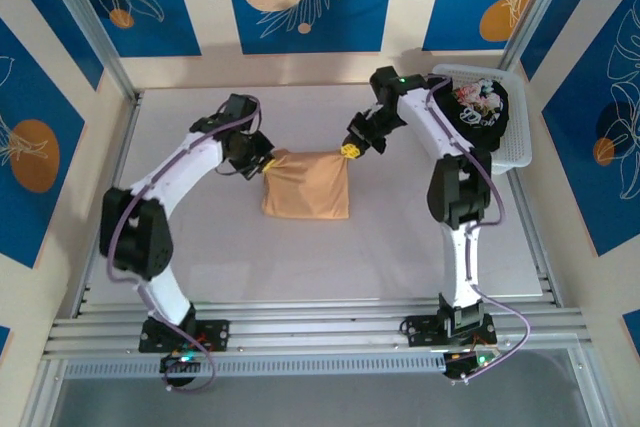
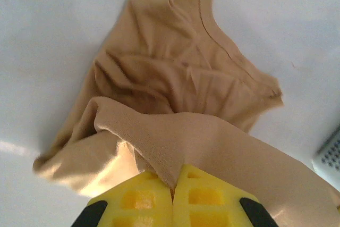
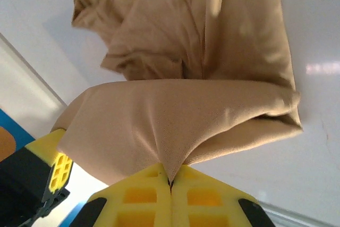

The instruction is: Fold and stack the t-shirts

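Tan tee [image 1: 306,187] mid table [image 1: 200,247], strung between grippers: left gripper [image 1: 268,161] pinches its left top corner, right gripper [image 1: 349,151] the right. Cloth doubled, creased, lower part on table. Black tee [image 1: 482,112] in basket [image 1: 520,152].

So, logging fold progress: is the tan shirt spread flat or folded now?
Folded, not spread: the tan shirt is a compact rectangle on the table, layers bunched, left gripper and right gripper each pinching a corner.
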